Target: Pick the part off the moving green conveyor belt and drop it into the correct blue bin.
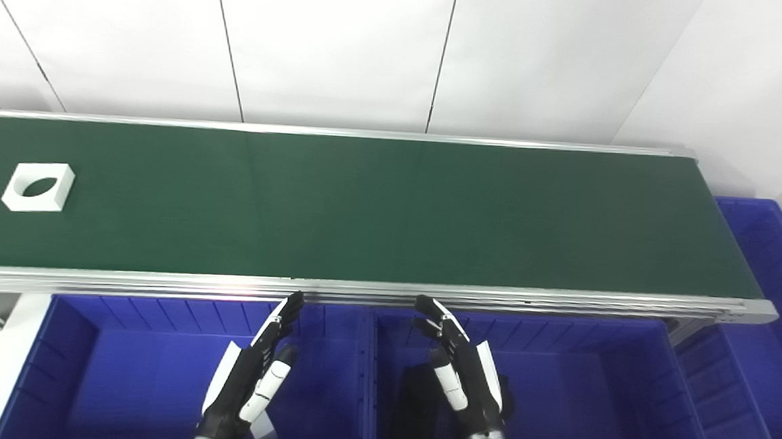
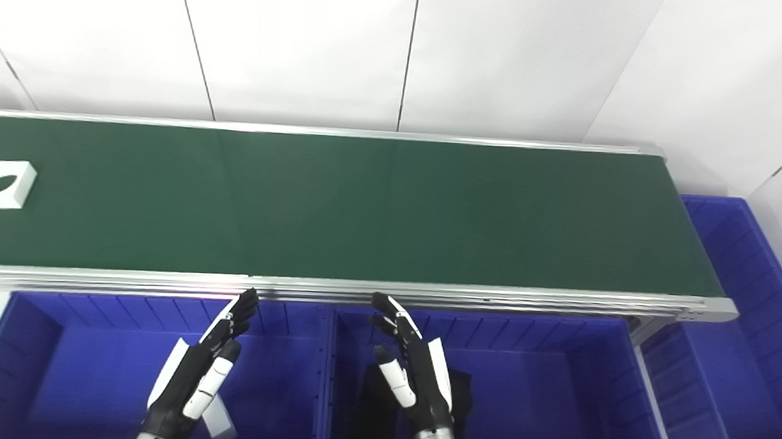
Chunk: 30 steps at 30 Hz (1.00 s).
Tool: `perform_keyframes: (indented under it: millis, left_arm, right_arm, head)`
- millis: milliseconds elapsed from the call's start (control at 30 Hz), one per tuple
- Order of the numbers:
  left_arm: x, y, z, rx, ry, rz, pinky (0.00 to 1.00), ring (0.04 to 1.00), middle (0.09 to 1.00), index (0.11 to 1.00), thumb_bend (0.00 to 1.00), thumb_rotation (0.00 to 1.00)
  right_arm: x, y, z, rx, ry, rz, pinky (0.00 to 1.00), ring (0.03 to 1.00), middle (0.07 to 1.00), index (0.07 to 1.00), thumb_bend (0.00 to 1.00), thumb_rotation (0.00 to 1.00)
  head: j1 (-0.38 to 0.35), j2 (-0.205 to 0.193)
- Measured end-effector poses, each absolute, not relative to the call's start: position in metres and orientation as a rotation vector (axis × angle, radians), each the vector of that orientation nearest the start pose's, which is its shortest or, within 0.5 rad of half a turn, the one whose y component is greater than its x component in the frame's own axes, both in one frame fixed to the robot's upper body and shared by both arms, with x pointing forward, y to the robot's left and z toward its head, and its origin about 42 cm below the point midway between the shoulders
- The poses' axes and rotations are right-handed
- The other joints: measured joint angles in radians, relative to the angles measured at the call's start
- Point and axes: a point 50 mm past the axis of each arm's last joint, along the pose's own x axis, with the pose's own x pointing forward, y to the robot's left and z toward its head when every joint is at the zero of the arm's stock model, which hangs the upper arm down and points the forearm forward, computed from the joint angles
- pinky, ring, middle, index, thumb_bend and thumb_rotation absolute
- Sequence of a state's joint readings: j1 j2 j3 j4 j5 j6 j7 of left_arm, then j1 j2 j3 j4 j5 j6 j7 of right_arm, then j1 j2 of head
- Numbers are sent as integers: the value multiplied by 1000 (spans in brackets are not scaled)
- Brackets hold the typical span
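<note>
Three blue bins are in view. The left bin (image 1: 85, 336) sits below the near rail of the conveyor and holds a white part (image 2: 219, 423), partly hidden behind the left hand. The middle bin (image 1: 591, 388) sits directly beside it and holds a black object (image 1: 417, 401), partly hidden behind the right hand; its shape cannot be determined. The right bin (image 1: 778, 270) stands at the right end of the conveyor; no contents are visible in the portion shown.

The green conveyor belt (image 1: 378, 205) runs left to right between aluminium rails (image 1: 495, 297). The white square part (image 1: 38, 186), with a round through-hole, lies flat on the belt near its left end, well apart from both hands.

The left hand (image 1: 252, 374) hovers over the left bin, fingers extended and apart, holding nothing. The right hand (image 1: 460, 369) hovers over the middle bin, fingers likewise extended and apart, holding nothing.

White wall panels (image 1: 341, 40) stand behind the conveyor. No legible labels or writing appear.
</note>
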<state>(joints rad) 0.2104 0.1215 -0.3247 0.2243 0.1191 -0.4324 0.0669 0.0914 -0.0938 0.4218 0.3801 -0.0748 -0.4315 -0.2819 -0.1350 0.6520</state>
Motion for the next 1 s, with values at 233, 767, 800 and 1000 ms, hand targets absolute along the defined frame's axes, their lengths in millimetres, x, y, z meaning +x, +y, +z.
perform_keyframes:
  millis: [233,767,800,1000]
  left_arm:
    - [179,179,11,164,-2,-273,940,953,954,946,581,992]
    - [180,176,11,171,-7,-279,934,952,956,949,582,1000]
    - [180,175,11,172,-8,-280,933,951,955,948,582,1000]
    - [181,174,10,173,-8,-274,931,950,953,947,582,1000]
  right_arm:
    - [208,-157,-5,-136,27,156,838,810,863,864,782,1000]
    - [208,-158,-5,-133,29,147,838,810,868,858,784,1000]
    - [208,-158,-5,-133,29,147,839,812,868,858,783,1000]
    - [208,-158,-6,-135,34,147,840,811,865,853,784,1000]
  head:
    - [-2,-2]
    - [2,-12]
    - [3,-14]
    - [3,-14]
